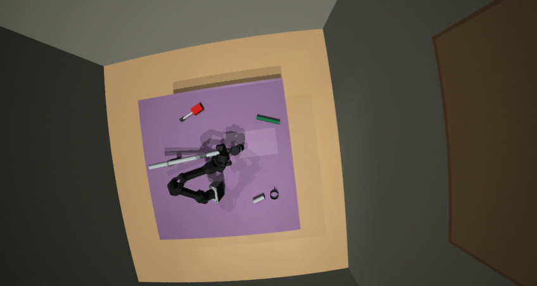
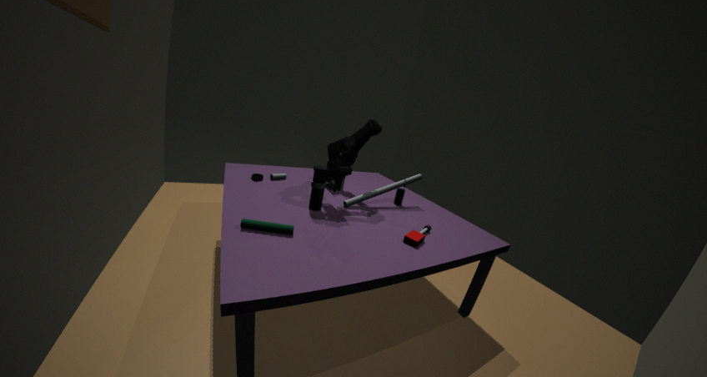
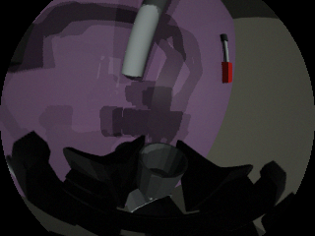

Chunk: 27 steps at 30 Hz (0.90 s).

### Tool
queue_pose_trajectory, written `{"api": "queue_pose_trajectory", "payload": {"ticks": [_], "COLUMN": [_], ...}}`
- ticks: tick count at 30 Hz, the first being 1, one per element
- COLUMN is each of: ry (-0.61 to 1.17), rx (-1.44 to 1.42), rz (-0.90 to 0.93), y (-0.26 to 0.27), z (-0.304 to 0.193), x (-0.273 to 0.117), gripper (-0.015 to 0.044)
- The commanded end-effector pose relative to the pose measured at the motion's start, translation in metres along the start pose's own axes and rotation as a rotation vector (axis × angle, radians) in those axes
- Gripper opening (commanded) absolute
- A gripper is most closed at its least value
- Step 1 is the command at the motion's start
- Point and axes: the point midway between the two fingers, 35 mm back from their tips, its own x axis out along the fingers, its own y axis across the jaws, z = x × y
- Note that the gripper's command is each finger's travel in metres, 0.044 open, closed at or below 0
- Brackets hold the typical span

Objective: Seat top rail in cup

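Note:
The grey rail point(image 1: 184, 160) point(image 2: 389, 190) point(image 3: 142, 41) slopes through the top of the small dark post point(image 2: 399, 197). Its cut end is the low end, short of the big post point(image 1: 235, 150) point(image 2: 315, 202) and apart from the cup. The brace band point(image 2: 318, 186) sits partway up the big post, below its cap. The grey rail-end cup point(image 3: 159, 177) has its open mouth between my fingertips in the wrist view. My gripper point(image 3: 160, 141) is shut on this cup, beside the big post. The arm hides the cup in the top view; the loop cap is too small to make out.
A red block with a pale handle point(image 1: 196, 109) point(image 2: 413, 237) point(image 3: 226, 72), a green tube point(image 1: 268, 119) point(image 2: 267, 226), a short white tube point(image 1: 258, 198) point(image 2: 278, 176) and a black ring point(image 1: 274, 198) point(image 2: 257, 177) lie on the purple table point(image 1: 226, 226) point(image 2: 317, 268).

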Motion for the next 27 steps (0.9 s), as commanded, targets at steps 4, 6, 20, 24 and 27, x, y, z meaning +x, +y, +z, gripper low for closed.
{"api": "queue_pose_trajectory", "payload": {"ticks": [4,6,20,24,27], "ry": [-0.017,-0.022,-0.010,-0.019,-0.019], "rx": [-0.024,-0.034,-0.012,-0.018,-0.018], "rz": [0.002,0.002,0.002,-0.001,-0.001], "y": [0.0044,0.0053,0.0033,0.0031,0.0031], "z": [-0.0015,-0.0015,-0.0014,-0.0004,-0.0004], "x": [-0.0012,-0.0017,-0.0005,-0.0010,-0.0010], "gripper": [0.0000,0.0000,0.0000,0.0000,0.0000]}}
